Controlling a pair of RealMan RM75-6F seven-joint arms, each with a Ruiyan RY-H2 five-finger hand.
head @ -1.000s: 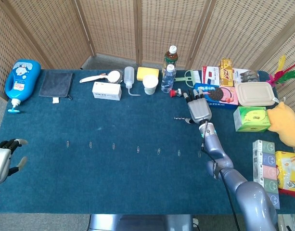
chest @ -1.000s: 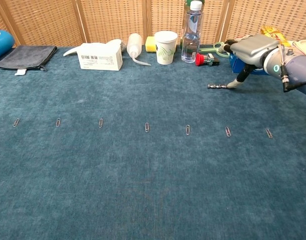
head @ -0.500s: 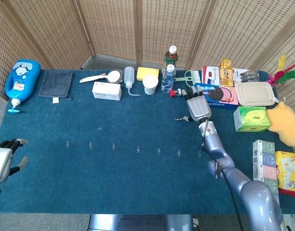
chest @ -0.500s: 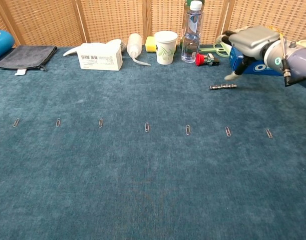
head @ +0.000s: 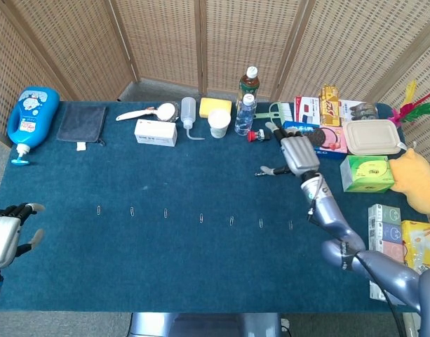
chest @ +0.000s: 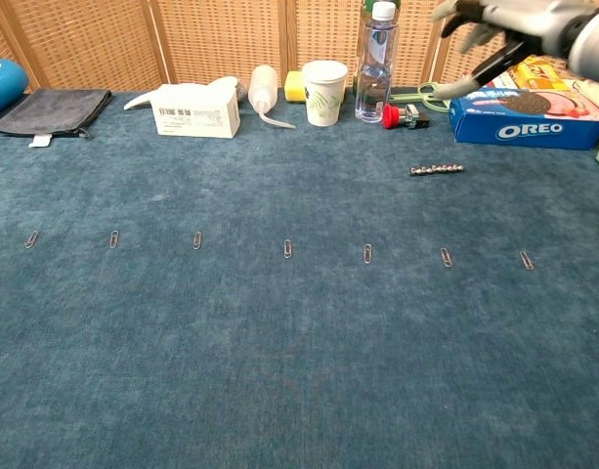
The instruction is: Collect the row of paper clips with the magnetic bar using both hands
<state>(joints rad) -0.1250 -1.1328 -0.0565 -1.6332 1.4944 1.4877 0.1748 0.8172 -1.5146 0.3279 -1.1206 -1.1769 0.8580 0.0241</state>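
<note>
Several paper clips (chest: 287, 248) lie in a row across the blue cloth, running from the left clip (head: 99, 209) to the right clip (head: 290, 225). The magnetic bar (chest: 437, 169), a short beaded metal rod, lies flat on the cloth behind the right end of the row; in the head view the magnetic bar (head: 261, 172) lies just left of my right hand. My right hand (chest: 504, 20) hangs well above and behind the bar, fingers spread, holding nothing. My left hand (head: 5, 232) hovers at the table's front left edge, fingers apart and empty, left of the row.
Along the back stand a white box (chest: 194, 109), squeeze bottle (chest: 262, 90), paper cup (chest: 324, 93), water bottle (chest: 377, 59) and Oreo box (chest: 529, 103). A grey pouch (chest: 50, 109) and a blue bottle (head: 32, 116) lie back left. Snack boxes (head: 386, 232) crowd the right edge.
My right hand let go of the magnetic bar and rose up and back. The bar now lies flat on the cloth. The left hand barely moved.
</note>
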